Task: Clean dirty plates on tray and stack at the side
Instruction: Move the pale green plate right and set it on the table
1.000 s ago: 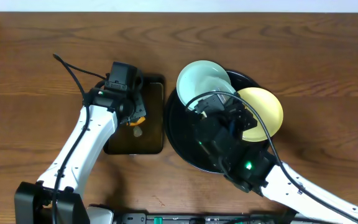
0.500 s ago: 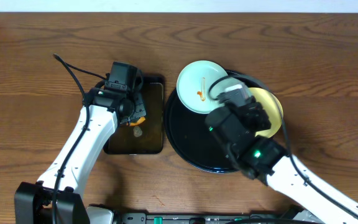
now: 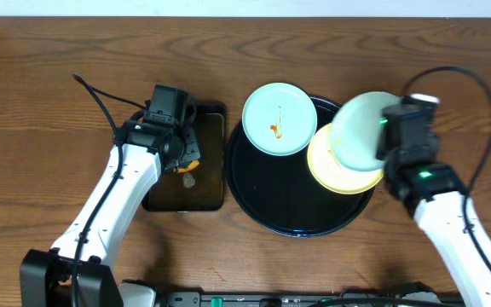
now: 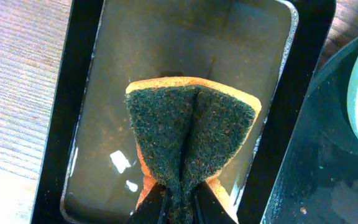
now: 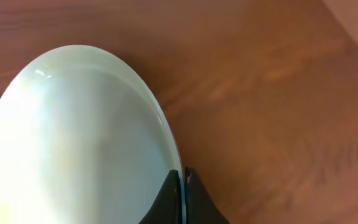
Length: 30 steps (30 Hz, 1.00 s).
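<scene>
aqua twice, yellow once: three plates, one round black tray (image 3: pixel 271 200). right jaws are pinched together on the rim of one aqua plate (image 3: pixel 356 132), held over the yellow plate (image 3: pixel 335 175) just below them. the smeared aqua plate (image 3: pixel 278 118) rests on the tray's rim, well to their left. left jaws clamp one sponge (image 4: pixel 191 137) above one rectangular tray (image 4: pixel 166 43).

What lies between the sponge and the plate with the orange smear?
Only the small tray's right rim and the round tray's left edge, seen in the overhead view.
</scene>
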Tool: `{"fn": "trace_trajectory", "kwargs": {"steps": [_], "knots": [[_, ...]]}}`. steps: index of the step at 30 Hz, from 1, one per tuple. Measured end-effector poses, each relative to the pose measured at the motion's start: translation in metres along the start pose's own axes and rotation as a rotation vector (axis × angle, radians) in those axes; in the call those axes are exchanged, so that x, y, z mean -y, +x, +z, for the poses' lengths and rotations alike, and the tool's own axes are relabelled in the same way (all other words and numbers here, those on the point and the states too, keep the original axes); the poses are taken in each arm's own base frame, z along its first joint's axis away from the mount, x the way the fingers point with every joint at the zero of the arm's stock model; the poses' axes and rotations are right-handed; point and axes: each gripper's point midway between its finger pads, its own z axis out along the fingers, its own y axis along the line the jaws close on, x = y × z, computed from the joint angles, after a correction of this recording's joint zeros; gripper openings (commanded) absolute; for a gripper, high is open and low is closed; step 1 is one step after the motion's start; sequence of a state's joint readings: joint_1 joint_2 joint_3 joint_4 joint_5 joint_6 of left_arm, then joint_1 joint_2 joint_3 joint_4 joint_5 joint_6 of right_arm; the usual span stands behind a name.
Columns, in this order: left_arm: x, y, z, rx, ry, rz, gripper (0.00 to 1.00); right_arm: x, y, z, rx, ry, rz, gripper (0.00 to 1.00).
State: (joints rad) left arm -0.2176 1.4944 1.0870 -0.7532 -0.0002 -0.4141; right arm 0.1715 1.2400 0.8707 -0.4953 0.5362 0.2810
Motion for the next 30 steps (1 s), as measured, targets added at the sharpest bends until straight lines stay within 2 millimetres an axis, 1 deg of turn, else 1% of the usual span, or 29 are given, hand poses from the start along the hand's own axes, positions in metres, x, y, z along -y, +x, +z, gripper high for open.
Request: {"fn": "trace_trajectory", "kwargs": {"steps": [1,2,4,7,12,14,16,18,19,20,21,22,24,25,27,28,30], "knots": [[0.000,0.000,0.000,0.000,0.000,0.000,0.11,0.014,0.001,0.006,-0.020,0.021,0.041,0.01],[0.000,0.000,0.000,0.000,0.000,0.000,0.11,0.022,0.002,0.010,-0.036,0.021,0.075,0.01],[0.000,0.000,0.000,0.000,0.000,0.000,0.11,0.049,0.004,0.021,-0.066,0.047,0.164,0.01],[0.000,0.000,0.000,0.000,0.000,0.000,0.11,0.084,0.010,0.031,-0.102,0.084,0.291,0.01],[0.000,0.000,0.000,0.000,0.000,0.000,0.11,0.130,0.023,0.039,-0.143,0.148,0.452,0.01],[0.000,0.000,0.000,0.000,0.000,0.000,0.11,0.141,0.032,0.044,-0.175,0.167,0.486,0.01],[0.000,0.000,0.000,0.000,0.000,0.000,0.11,0.144,0.041,0.051,-0.209,0.174,0.497,0.01],[0.000,0.000,0.000,0.000,0.000,0.000,0.11,0.144,0.050,0.061,-0.249,0.178,0.502,0.01],[0.000,0.000,0.000,0.000,0.000,0.000,0.11,0.143,0.052,0.065,-0.257,0.178,0.502,0.03],[0.000,0.000,0.000,-0.001,0.000,0.000,0.11,0.143,0.052,0.068,-0.257,0.177,0.502,0.08],[0.000,0.000,0.000,0.000,0.000,0.000,0.11,0.142,0.052,0.071,-0.258,0.173,0.504,0.17],[0.000,0.000,0.000,0.000,0.000,0.000,0.11,0.140,0.051,0.073,-0.255,0.166,0.508,0.22],[0.000,0.000,0.000,0.000,0.000,0.000,0.11,0.136,0.048,0.076,-0.245,0.136,0.519,0.27],[0.000,0.000,0.000,0.000,0.000,0.000,0.11,0.132,0.045,0.077,-0.240,0.114,0.524,0.28],[0.000,0.000,0.000,0.000,0.000,0.000,0.11,0.119,0.041,0.078,-0.239,0.029,0.517,0.36],[0.000,0.000,0.000,0.000,0.000,0.000,0.11,0.113,0.040,0.078,-0.243,-0.009,0.507,0.37],[0.000,0.000,0.000,0.000,0.000,0.000,0.11,0.094,0.039,0.076,-0.261,-0.118,0.479,0.43]]}}
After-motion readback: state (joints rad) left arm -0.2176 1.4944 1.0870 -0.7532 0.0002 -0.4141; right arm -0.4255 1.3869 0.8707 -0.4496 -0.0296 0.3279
